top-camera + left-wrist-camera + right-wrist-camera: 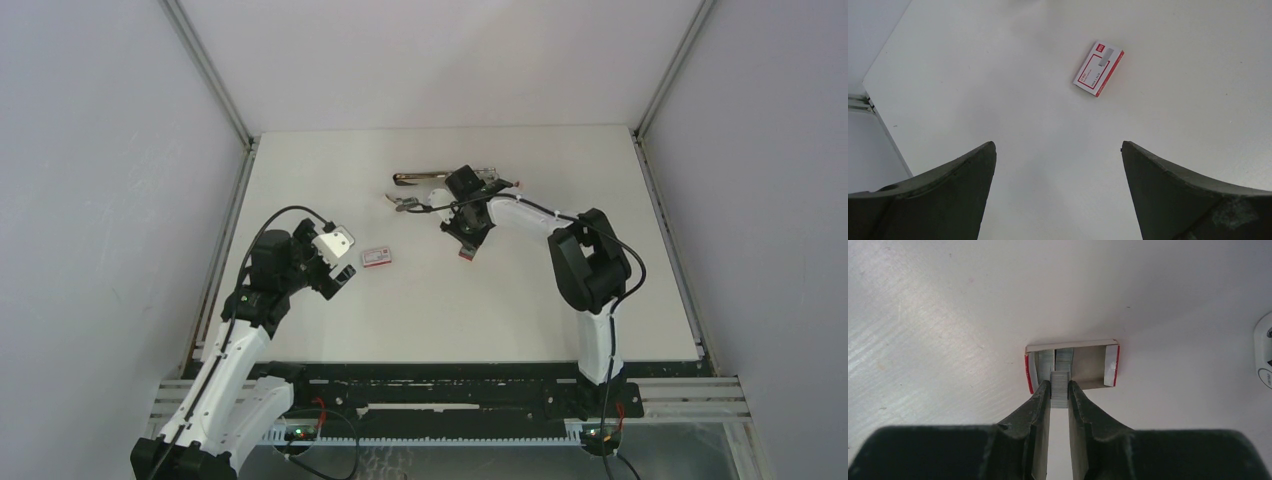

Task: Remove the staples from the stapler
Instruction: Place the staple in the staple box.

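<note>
My right gripper (1059, 385) is shut on a short grey strip of staples (1059, 390), held just above a small open red-and-white tray (1090, 367) that has more grey strips lying in it. In the top view the right gripper (466, 238) points down at mid-table, with the tray's red edge (466, 255) under it. The stapler (420, 178) lies opened out behind it, metal arm to the left. My left gripper (1058, 145) is open and empty over bare table, on the left of the top view (337, 275).
A closed red-and-white little box (1098, 68) lies ahead of the left gripper, and the top view shows this box (377, 256) between the two arms. The table's left edge (878, 107) runs close to the left gripper. A small dark part (405, 204) lies near the stapler.
</note>
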`<state>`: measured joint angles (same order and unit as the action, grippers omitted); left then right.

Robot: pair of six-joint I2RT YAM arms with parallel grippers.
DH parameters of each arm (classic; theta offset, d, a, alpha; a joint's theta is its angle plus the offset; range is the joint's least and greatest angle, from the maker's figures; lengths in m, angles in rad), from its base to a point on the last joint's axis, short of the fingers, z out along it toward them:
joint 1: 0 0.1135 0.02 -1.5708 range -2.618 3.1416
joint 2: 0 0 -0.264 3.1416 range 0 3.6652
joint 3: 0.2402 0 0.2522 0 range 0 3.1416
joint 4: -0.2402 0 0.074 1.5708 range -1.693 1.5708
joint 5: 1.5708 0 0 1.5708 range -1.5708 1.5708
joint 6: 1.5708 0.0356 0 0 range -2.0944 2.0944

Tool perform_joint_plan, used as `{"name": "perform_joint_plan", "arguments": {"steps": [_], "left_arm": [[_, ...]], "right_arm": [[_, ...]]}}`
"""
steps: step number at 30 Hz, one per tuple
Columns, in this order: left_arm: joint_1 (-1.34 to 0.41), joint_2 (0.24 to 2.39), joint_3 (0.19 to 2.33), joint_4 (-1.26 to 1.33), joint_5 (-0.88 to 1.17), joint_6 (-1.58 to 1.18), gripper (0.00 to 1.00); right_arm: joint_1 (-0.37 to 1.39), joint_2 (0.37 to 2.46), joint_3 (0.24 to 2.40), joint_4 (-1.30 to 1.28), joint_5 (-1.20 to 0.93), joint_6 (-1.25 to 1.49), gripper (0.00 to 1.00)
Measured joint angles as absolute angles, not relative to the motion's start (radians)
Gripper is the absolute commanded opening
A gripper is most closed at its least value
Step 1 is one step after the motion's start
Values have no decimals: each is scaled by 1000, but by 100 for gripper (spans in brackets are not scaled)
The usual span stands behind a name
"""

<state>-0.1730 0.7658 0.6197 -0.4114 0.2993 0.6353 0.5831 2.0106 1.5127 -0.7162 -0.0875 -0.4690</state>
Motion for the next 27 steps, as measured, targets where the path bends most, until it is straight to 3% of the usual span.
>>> {"name": "perform_joint_plan", "arguments": {"steps": [27], "left_arm": [[-173,771,620,-411,299,635,100]], "right_arm": [[583,2050,1510,-699,-87,-500,18]]}}
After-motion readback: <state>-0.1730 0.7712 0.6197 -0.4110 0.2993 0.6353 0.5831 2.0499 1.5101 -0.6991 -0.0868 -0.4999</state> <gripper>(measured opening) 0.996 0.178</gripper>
